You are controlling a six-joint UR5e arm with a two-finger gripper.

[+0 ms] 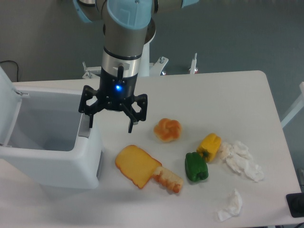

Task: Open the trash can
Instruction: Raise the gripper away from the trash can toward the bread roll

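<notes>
fixed cam, top-down oblique. my gripper (110,125) hangs w/ fingers spread wide, nothing held; left fingertip sits at the grey push tab (84,131) on the right rim of the trash can (52,164), contact can't be told; right fingertip is over bare table (213,95). the trash can stands at the table's left edge, lid (8,107) swung up to the far left, interior exposed. blue led lit on my wrist. right of the can, on the table: a yellow cheese wedge (136,165) touching a bread piece (167,179); a bun (167,129) just beyond them; a green pepper (196,166) beside a yellow pepper (209,146); crumpled white tissue (242,160) next to the yellow pepper; a smaller tissue wad (231,205) near the front edge.
</notes>
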